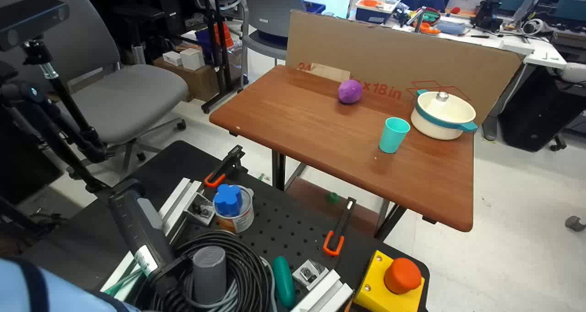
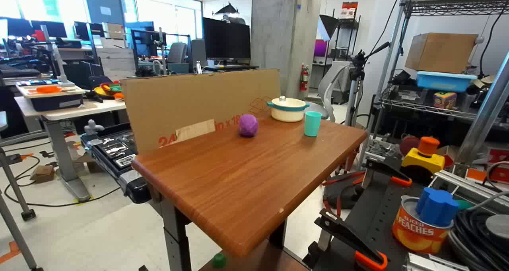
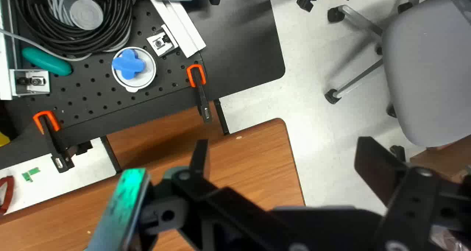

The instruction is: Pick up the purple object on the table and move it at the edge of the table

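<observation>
The purple object (image 1: 350, 91) is a small rounded matte ball-like item. It rests on the wooden table (image 1: 293, 110) near the back edge, in front of the cardboard sheet. In an exterior view the purple object (image 2: 248, 125) stands left of the teal cup, on the table (image 2: 222, 175). My gripper (image 3: 283, 142) shows only in the wrist view. Its two black fingers are wide apart with nothing between them. It is above a corner of the table (image 3: 254, 162) and the floor beside it. The purple object is out of the wrist view.
A teal cup (image 1: 393, 136) and a cream pot (image 1: 442, 115) stand on the table's other end. A cardboard sheet (image 1: 389, 60) stands along its back. A black perforated cart (image 1: 284, 225) with clamps, a can (image 2: 421, 227) and cables is alongside. A grey chair (image 3: 430, 67) is nearby.
</observation>
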